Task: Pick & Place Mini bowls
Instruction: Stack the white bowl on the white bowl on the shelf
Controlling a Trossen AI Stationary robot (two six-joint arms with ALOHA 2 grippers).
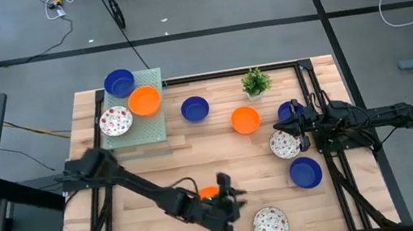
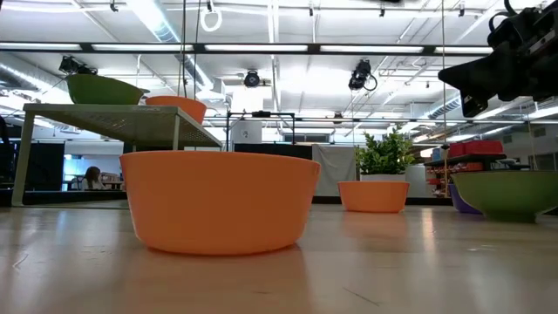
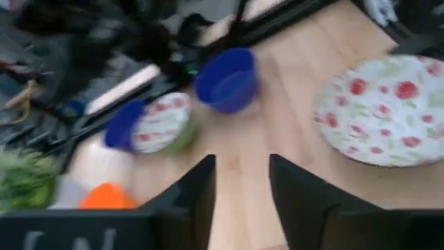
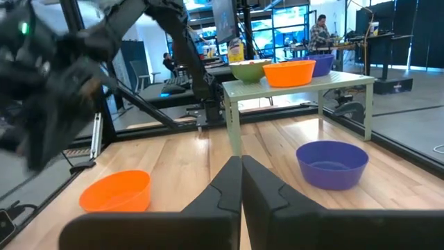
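My left gripper [image 1: 234, 199] [image 3: 243, 187] is open near the table's near edge, with bare wood between its fingers. An orange mini bowl [image 1: 208, 191] [image 2: 218, 201] stands right beside it, partly under the arm. A speckled bowl [image 1: 270, 223] [image 3: 381, 111] stands just right of it. My right gripper [image 1: 280, 126] [image 4: 241, 177] is shut over the right side, above another speckled bowl [image 1: 285, 145]. Blue bowls [image 1: 305, 172] [image 1: 195, 108] and an orange bowl [image 1: 246, 119] stand on the wood.
A pale green raised shelf [image 1: 155, 127] at the far left carries a blue [image 1: 119, 83], an orange [image 1: 144, 101] and a speckled bowl [image 1: 115, 121]. A small potted plant [image 1: 256, 82] stands at the far edge. Another blue bowl [image 1: 286, 109] sits by the right arm.
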